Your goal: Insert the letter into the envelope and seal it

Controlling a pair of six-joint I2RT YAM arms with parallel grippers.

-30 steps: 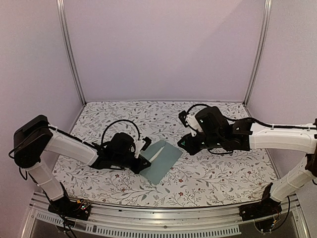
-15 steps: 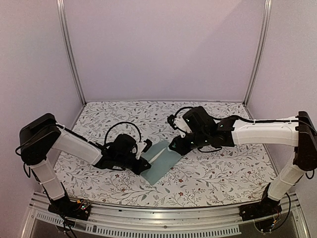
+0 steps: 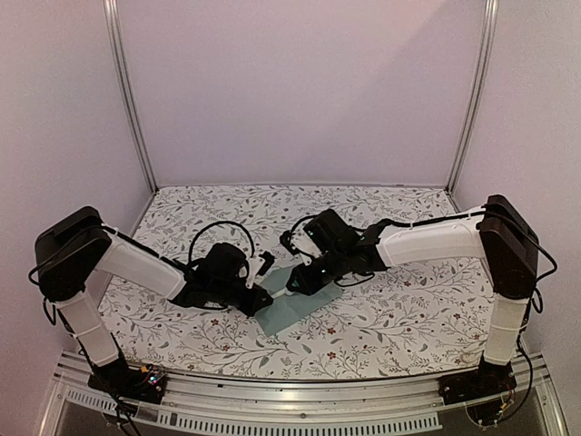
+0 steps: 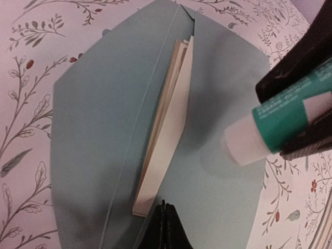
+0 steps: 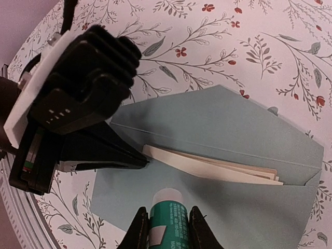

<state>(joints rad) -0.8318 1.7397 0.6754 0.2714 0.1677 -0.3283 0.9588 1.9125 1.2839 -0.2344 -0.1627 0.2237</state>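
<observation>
The teal envelope [image 3: 292, 309] lies flat on the floral table, between the two arms. The cream letter [image 5: 212, 165] is folded inside it, and a strip of it shows at the envelope's mouth [image 4: 167, 145]. My left gripper [image 4: 166, 205] is shut, with its tips down on the envelope at the near end of the letter's strip [image 3: 263, 298]. My right gripper [image 5: 166, 213] is shut on a white-and-teal glue stick [image 5: 167, 220]. The stick's white tip [image 4: 241, 145] hangs just over the teal panel beside the letter. I cannot tell whether it touches.
The floral table cover [image 3: 399, 318] reaches to the purple back wall. Metal posts [image 3: 127, 100] stand at the back corners. The right arm [image 3: 427, 241] reaches across the middle towards the left, and the two grippers are close together over the envelope.
The right arm has swung left with the glue stick, from beside the envelope to over it. The left gripper has stayed shut on the envelope.
</observation>
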